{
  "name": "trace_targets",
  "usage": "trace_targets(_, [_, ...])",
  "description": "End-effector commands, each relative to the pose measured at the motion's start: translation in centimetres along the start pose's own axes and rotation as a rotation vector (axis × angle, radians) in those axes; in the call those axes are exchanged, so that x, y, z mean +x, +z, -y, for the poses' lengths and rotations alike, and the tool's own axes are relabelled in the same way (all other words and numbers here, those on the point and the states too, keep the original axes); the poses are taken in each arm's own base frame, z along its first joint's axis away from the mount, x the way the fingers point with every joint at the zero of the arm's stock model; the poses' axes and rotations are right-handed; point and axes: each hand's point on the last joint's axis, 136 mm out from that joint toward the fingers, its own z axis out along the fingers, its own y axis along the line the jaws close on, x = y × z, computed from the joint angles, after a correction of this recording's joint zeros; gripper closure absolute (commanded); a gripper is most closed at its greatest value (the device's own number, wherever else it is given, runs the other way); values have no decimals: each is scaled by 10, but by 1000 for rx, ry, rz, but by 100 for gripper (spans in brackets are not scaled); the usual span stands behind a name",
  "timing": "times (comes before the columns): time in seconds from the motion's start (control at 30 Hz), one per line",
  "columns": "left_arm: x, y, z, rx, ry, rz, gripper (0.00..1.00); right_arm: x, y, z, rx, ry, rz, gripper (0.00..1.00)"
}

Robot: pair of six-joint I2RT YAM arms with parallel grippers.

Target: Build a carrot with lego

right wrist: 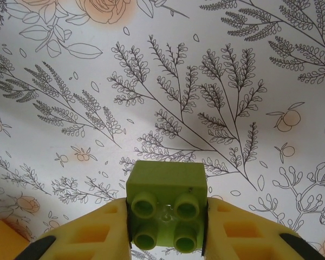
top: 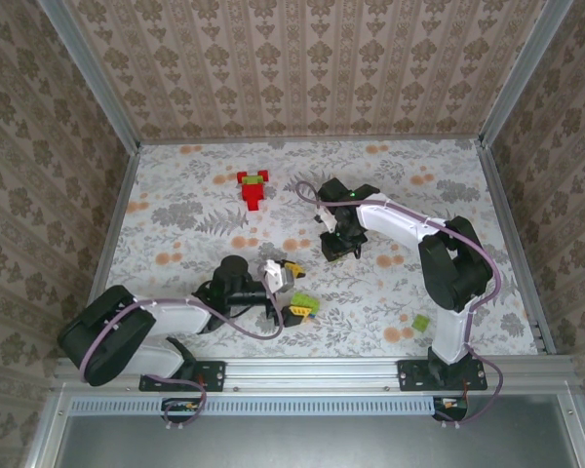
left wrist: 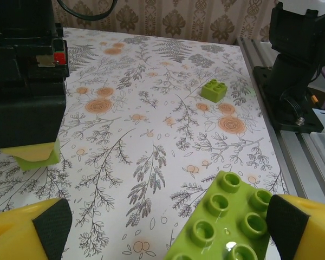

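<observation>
Your left tool (left wrist: 165, 230) stood spread wide over the tabletop (left wrist: 151, 108), with a green oblong brick (left wrist: 222, 219) just beside one pad. The frame's bottom edge cut that brick off, so contact was unclear. Your right tool (right wrist: 167, 230) pinched a small green square brick (right wrist: 166, 189), studs facing the camera. Red bricks (top: 254, 187) sat well apart, toward the far side.

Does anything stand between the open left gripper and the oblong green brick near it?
Nothing visible does. The left gripper is open, and the green brick lies between its fingers, close to one of them.
</observation>
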Motion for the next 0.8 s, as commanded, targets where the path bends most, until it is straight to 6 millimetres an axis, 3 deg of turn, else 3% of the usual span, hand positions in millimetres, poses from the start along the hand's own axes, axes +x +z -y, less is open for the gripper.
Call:
trace_targets(0.0, [9,-5,9,25,6,-16,4,1,-4,2,25,0,-15,68])
trace_targets(0.3, [6,-10,8,-4,15,0,5,2,-1,0,32,-11,-31,69])
trace_targets(0.57, [-8,-11,-9,-53,24,12,5,4,5,-4,30,-17,-34,69])
trace_targets(0.77, [-23,-20,-9,-50,47,47,5,6,11,-4,34,-23,-47,69])
